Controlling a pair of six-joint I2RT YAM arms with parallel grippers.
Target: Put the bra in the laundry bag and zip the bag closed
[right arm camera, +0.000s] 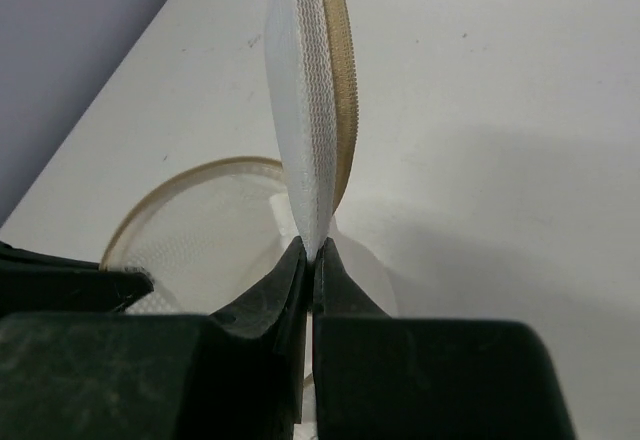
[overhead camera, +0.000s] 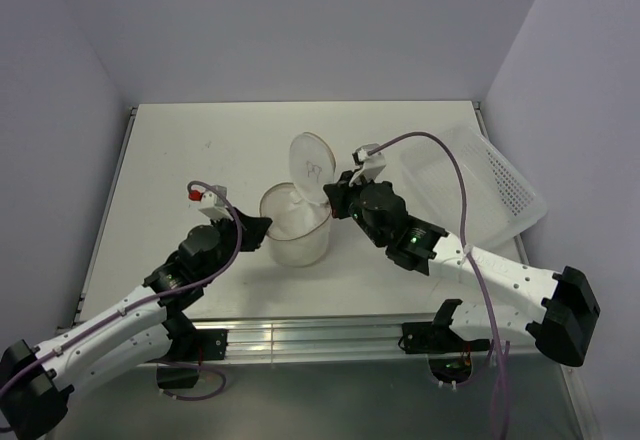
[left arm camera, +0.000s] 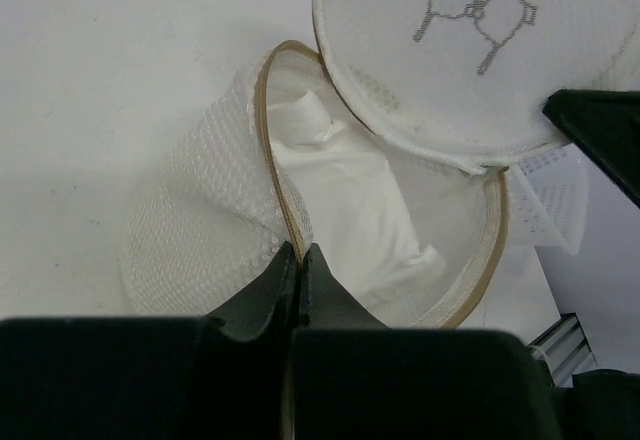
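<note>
Bra (left arm camera: 350, 210) sits inside laundry bag (left arm camera: 190, 230), just beyond left jaws.

A white perforated plastic tray (overhead camera: 505, 195) lies on the right side of a white table (overhead camera: 200, 150), close to its right edge. Pale lavender walls (overhead camera: 300, 20) enclose the table; a metal rail (overhead camera: 300, 340) runs along its near edge.

tan-trimmed white mesh laundry bag (left arm camera: 190, 230), off-white bra (left arm camera: 360, 210)
</note>
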